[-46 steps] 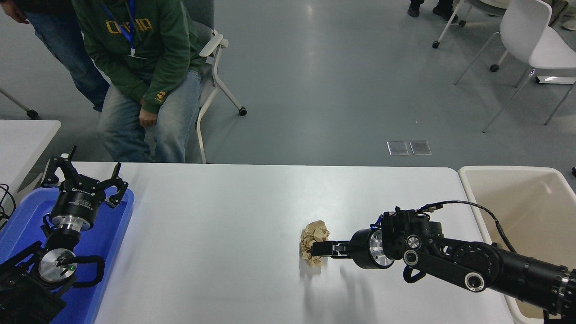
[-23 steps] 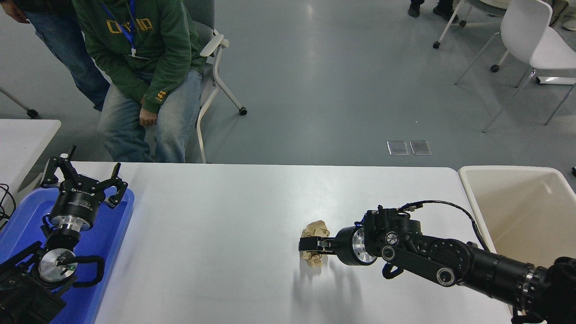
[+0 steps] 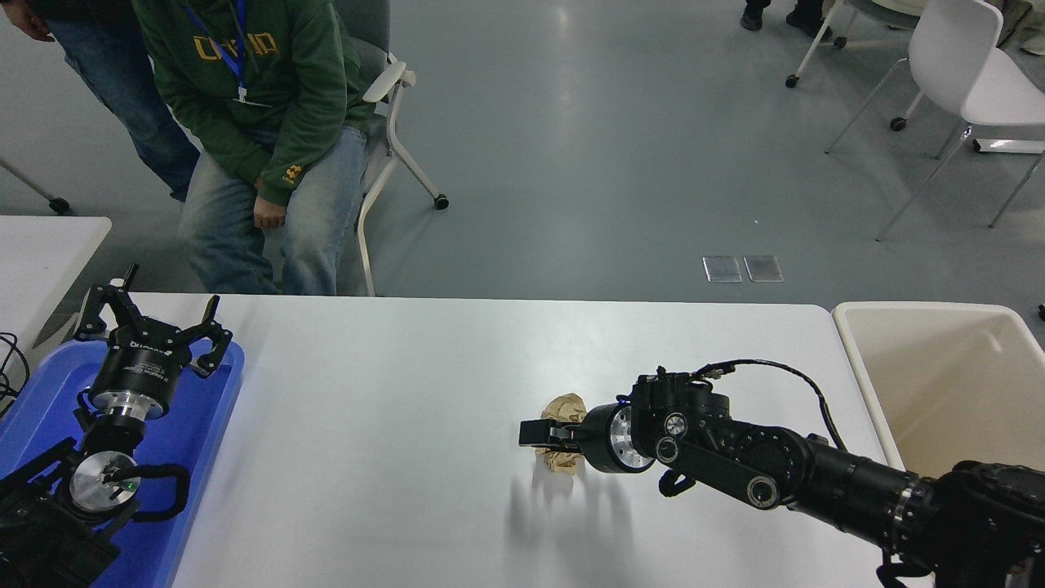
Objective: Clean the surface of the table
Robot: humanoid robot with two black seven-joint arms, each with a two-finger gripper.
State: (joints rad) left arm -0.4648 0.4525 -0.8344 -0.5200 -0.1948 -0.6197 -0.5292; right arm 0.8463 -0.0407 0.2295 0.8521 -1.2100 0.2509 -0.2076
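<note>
The table surface is a wide white tabletop. A crumpled brown paper ball lies on it, right of centre. My right gripper reaches in from the lower right, low over the table. It lies across the ball, so paper shows above and below the black tip. It is seen edge-on, and whether it holds the paper cannot be made out. My left gripper is parked open over a blue tray at the lower left.
A beige plastic bin stands at the table's right end. A person in a green hoodie sits on a chair beyond the far left edge. A second small white table shows at the left. White chairs stand at the top right.
My right arm has pushed leftward, its tip going from the ball's right side to past its left side. The ball has shifted slightly left. The left arm has not moved.
</note>
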